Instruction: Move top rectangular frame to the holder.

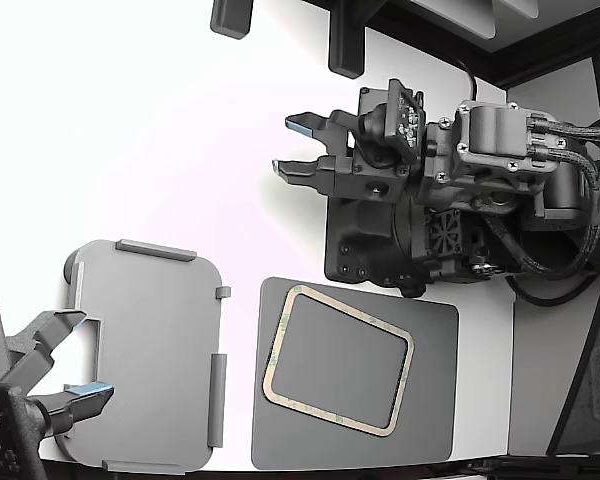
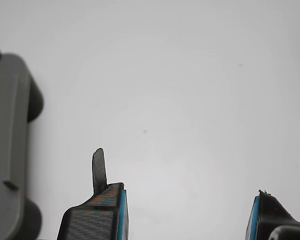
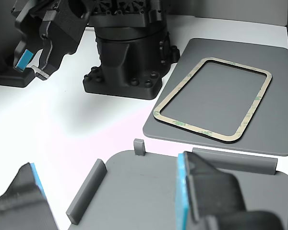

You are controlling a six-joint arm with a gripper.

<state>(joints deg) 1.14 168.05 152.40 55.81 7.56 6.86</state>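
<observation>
The top rectangular frame is a thin tan outline with greenish patches. It lies flat on a dark grey mat. The holder, a light grey tray with raised edge tabs, sits at the exterior view's left of the mat. My gripper hangs open and empty over bare white table, well apart from both the frame and the holder. One of its fingers carries a small grey tab.
A second arm's gripper stands open at the holder's outer edge, at the exterior view's lower left. My arm's black base sits just behind the mat. The white table's front edge runs close below the mat and the holder.
</observation>
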